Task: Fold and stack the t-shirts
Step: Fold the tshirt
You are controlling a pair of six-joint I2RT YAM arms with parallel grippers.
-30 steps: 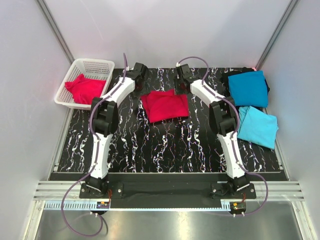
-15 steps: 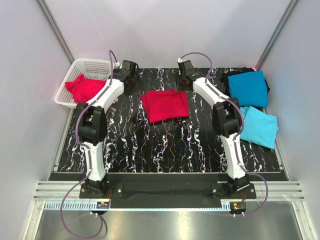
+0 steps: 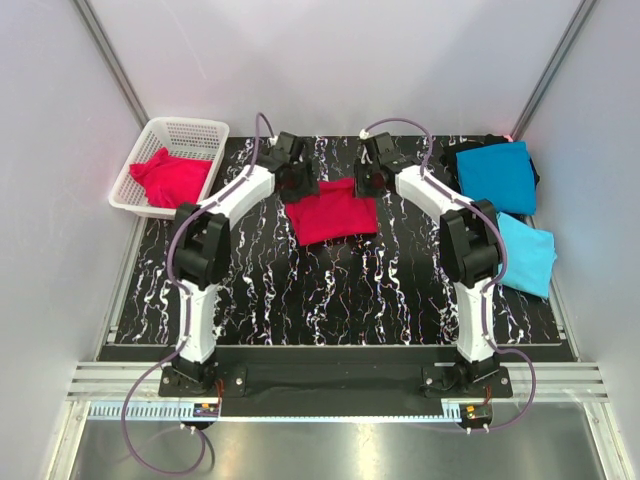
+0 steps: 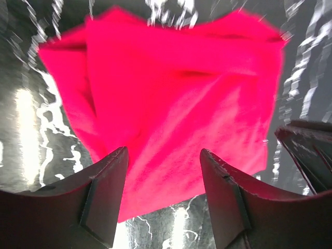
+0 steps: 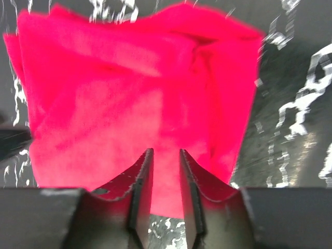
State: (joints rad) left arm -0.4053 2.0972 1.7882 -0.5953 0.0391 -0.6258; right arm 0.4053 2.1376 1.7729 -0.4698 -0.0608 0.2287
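Note:
A folded crimson-red t-shirt (image 3: pixel 330 212) lies mid-table, filling the left wrist view (image 4: pixel 171 88) and the right wrist view (image 5: pixel 135 88). My left gripper (image 3: pixel 303 183) (image 4: pixel 163 155) hovers at the shirt's far left corner, jaws wide open with nothing between them. My right gripper (image 3: pixel 364 181) (image 5: pixel 166 153) is at the far right corner, jaws narrowly open over the cloth, nothing pinched. Another red t-shirt (image 3: pixel 168 176) lies crumpled in the basket. A folded teal-blue t-shirt (image 3: pixel 495 176) and a sky-blue t-shirt (image 3: pixel 528 255) rest at the right.
The white mesh basket (image 3: pixel 185 130) stands at the back left corner, on the black marbled table (image 3: pixel 330 290). Grey walls close in on both sides. Dark cloth (image 3: pixel 490 141) peeks out behind the teal shirt.
Both grippers have come in from the table's back edge to the red shirt's far corners. The right jaws have narrowed. The shirt itself has barely shifted.

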